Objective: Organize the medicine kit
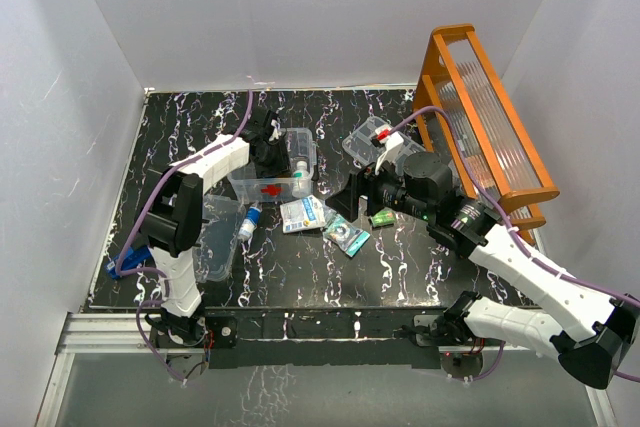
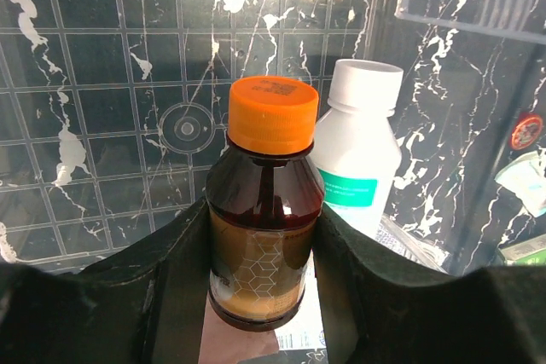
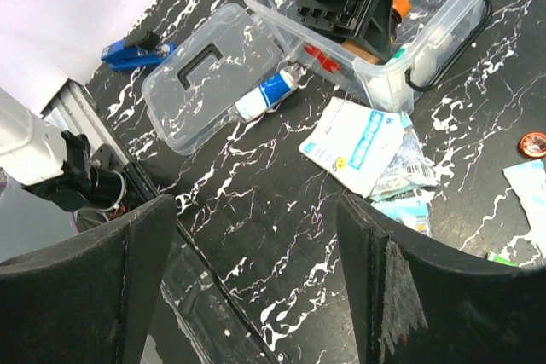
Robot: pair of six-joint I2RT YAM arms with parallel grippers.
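Note:
The medicine kit's clear box (image 1: 262,185) with a red cross stands left of centre. My left gripper (image 2: 264,240) reaches into it and is shut on an amber bottle (image 2: 266,210) with an orange cap. A white bottle (image 2: 357,151) with a teal label stands right beside it in the box. The clear lid (image 3: 203,74) with a black handle lies flat to the box's left. The clear divided tray (image 1: 368,139) sits at the back, right of the box. My right gripper (image 3: 256,283) hovers open above bare table, nothing between its fingers (image 3: 401,287).
A blue-and-white bottle (image 3: 266,95) lies between lid and box. White and teal sachets (image 3: 357,142) and a green packet (image 1: 381,217) lie in front of the box. An orange rack (image 1: 490,117) stands at the back right. A blue object (image 3: 136,50) lies near the left edge.

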